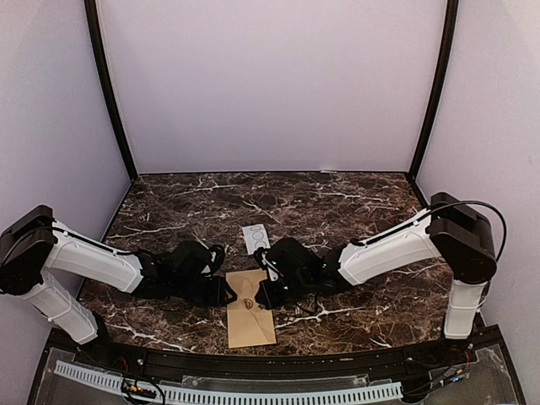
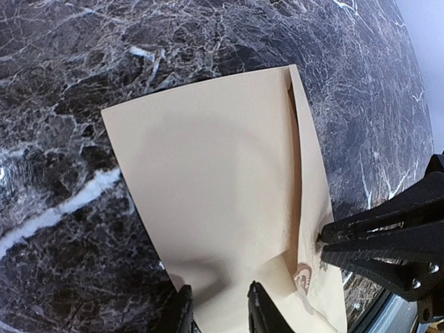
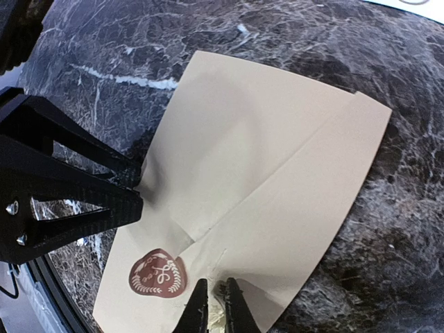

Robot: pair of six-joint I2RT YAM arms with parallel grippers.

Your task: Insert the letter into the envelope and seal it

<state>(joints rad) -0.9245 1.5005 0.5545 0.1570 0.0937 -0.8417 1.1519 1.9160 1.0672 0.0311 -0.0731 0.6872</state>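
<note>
A dark brown marble table (image 1: 337,202) with white veins stands inside pale lilac walls (image 1: 270,84). The white-and-black left arm (image 1: 93,261) and right arm (image 1: 388,249) reach in from either side and meet near the middle of the table's front part.

Between them lies the long tan-brown kraft paper envelope (image 1: 251,325), flat on the marble. Its near short end points at the table's front edge and its flap is folded down. Just beyond its far end lies a small white card with circles (image 1: 256,238), apart from it.

The left gripper (image 2: 220,312) rests on the envelope's left long edge. Its black fingers (image 2: 182,312) stand a little apart, with flat paper showing between them and nothing clamped. The right gripper (image 3: 215,309) sits at the opposite long edge, close to the flap's point. Its fingers (image 3: 198,309) are almost together, with only a thin slit between them, and I cannot tell whether they pinch paper.

A small round red-brown seal sticker (image 3: 158,274) with a white wreath sits on the flap's point, between the two grippers.
</note>
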